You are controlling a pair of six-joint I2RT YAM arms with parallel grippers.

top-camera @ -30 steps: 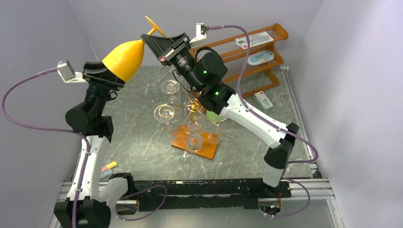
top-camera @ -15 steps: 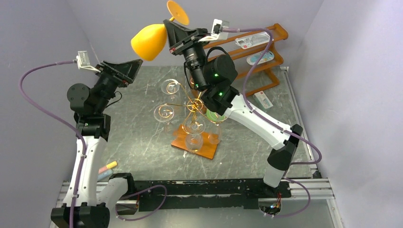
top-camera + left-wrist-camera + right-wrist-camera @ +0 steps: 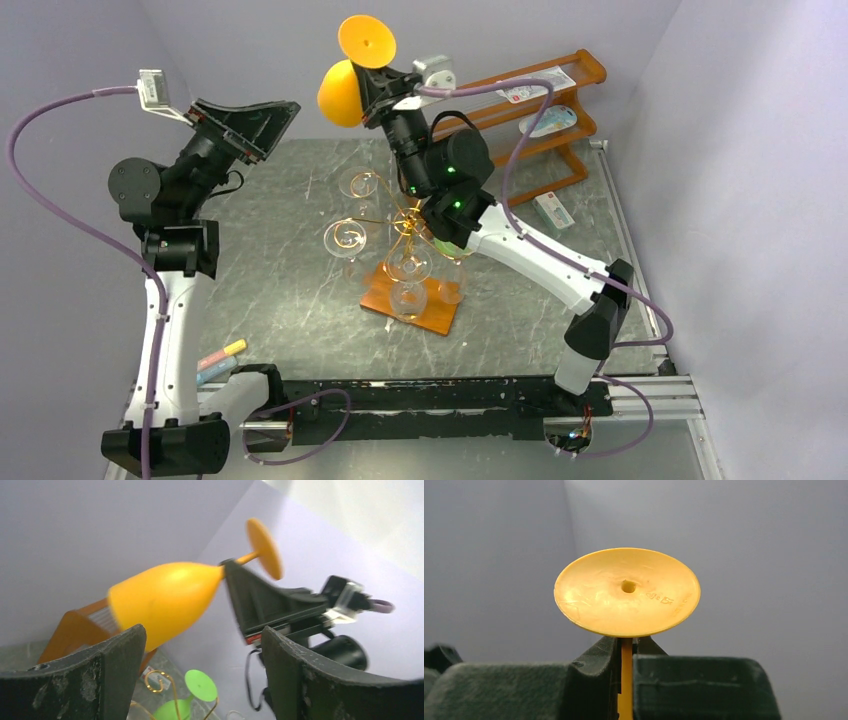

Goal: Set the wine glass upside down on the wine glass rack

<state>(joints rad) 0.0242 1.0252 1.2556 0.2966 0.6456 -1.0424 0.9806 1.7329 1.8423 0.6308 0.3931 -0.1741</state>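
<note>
The yellow wine glass (image 3: 341,92) is held high over the back of the table, foot (image 3: 366,40) up and tilted. My right gripper (image 3: 380,78) is shut on its stem (image 3: 626,680), just under the foot (image 3: 626,592). My left gripper (image 3: 278,128) stands open to the glass's left, apart from it; in the left wrist view the bowl (image 3: 165,600) lies beyond the empty fingers (image 3: 120,665). The wine glass rack (image 3: 405,222), a gold wire tree on a wooden base (image 3: 378,292), stands mid-table below, with clear glasses and a green one (image 3: 200,685) hanging on it.
A brown three-tier shelf (image 3: 585,70) with packets stands at the back right. A small packet (image 3: 553,210) lies on the table near it. Markers (image 3: 225,355) lie at the near left. Purple walls close in on both sides and behind.
My left gripper let go of the bowl and opened wide. My right arm carried the glass by its stem rightward, turning the foot upward.
</note>
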